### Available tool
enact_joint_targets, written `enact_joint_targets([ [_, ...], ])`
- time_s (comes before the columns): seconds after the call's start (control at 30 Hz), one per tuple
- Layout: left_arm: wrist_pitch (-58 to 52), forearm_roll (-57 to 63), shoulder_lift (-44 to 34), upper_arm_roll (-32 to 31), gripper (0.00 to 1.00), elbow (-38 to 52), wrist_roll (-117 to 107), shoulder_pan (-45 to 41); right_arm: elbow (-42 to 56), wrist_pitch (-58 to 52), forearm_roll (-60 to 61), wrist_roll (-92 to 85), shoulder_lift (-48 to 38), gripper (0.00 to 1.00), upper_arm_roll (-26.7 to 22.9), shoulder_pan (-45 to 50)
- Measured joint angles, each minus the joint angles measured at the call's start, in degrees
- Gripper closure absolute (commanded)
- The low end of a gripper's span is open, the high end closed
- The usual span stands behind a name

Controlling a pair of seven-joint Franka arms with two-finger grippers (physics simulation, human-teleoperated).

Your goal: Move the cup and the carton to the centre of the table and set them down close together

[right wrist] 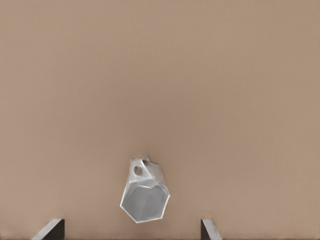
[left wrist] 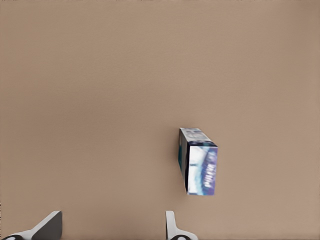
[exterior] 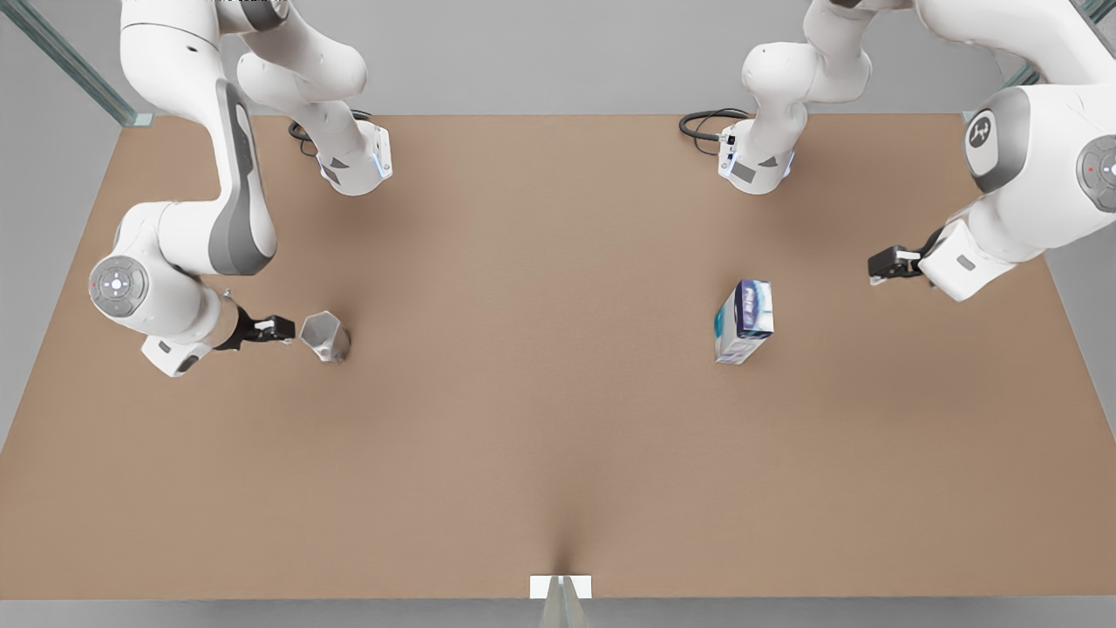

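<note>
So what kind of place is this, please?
Probably a simulated robot test bench, not a real room: a plain brown table with grey surroundings, two white arms at its far edge, and just a cup and a carton to handle.

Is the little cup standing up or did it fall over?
Standing up. The cup rests on its base on the table, its open mouth facing upward, and the right wrist view looks down into it, with nothing holding it.

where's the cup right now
The cup stands on the table at the front view's left, just in front of the right tool, far from the carton.
</note>
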Motion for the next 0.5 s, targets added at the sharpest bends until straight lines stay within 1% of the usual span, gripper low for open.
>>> enact_joint_targets([
  [0.03, -0.05, 0.03, -0.35, 0.01, 0.00, -0.49, -0.16, 0.20, -3.17, 1.16, 0.00, 0.00, -0.82, 0.00, -0.14, 0.20],
  [0.1, 0.08, -0.01, -0.55, 0.10, 0.00, -0.49, 0.09, 0.70, -11.89, 7.39, 0.00, -0.09, -4.30, 0.00, -0.19, -2.98],
  [0.2, 0.09, -0.06, -0.44, 0.10, 0.00, -0.56, -0.08, 0.57, -19.26, 15.42, -0.09, -1.14, -5.20, 0.00, -0.10, -2.87],
  [0.33, 0.09, -0.06, -0.18, 0.10, 0.00, -1.24, -0.17, 0.42, -19.75, 17.41, -0.08, -1.06, -1.58, 0.00, 0.38, -2.48],
  [0.43, 0.00, -0.03, -0.26, 0.10, 0.00, -1.35, -0.17, 0.58, -19.75, 17.69, 0.00, -0.62, -1.56, 0.00, 1.55, -2.17],
  [0.5, 0.05, 0.00, -0.18, 0.10, 0.00, -1.35, -0.17, 0.39, -21.57, 19.15, 0.00, -0.53, -1.55, 0.00, 1.87, -2.52],
])
